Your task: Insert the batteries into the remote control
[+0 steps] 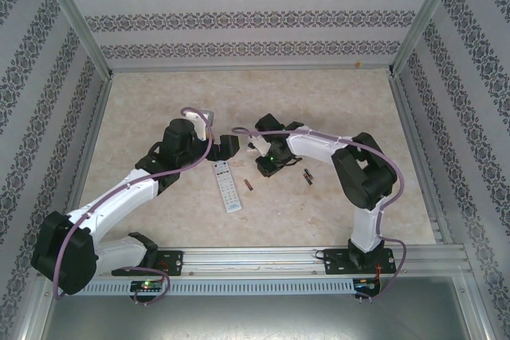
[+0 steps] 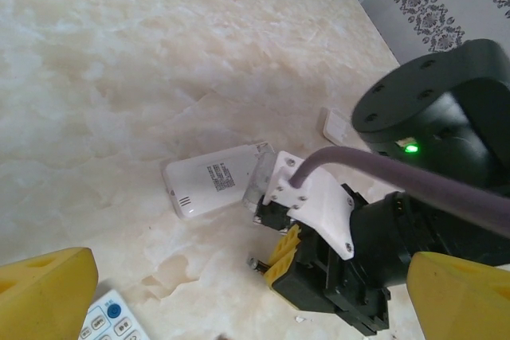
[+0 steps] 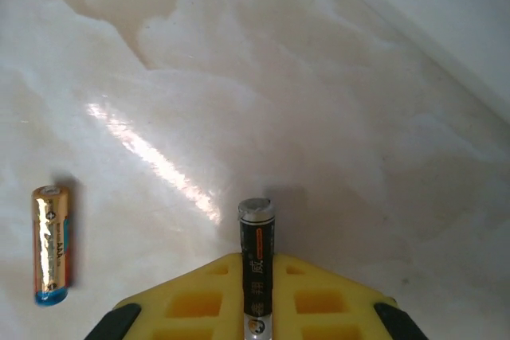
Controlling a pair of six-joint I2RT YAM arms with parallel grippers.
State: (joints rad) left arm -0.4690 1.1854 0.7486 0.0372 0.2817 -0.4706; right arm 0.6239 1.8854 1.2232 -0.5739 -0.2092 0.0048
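Yellow pads of the right gripper clamp a black battery upright at lower centre; a gold AAA battery lies lower left on the marbled table. The left gripper gapes wide, empty, near the face-down white remote.

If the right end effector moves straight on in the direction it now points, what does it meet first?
Probably the bare table: the black battery in the right end effector sticks out toward it and would touch first. The gold battery lies off to the side. Depth is unclear.
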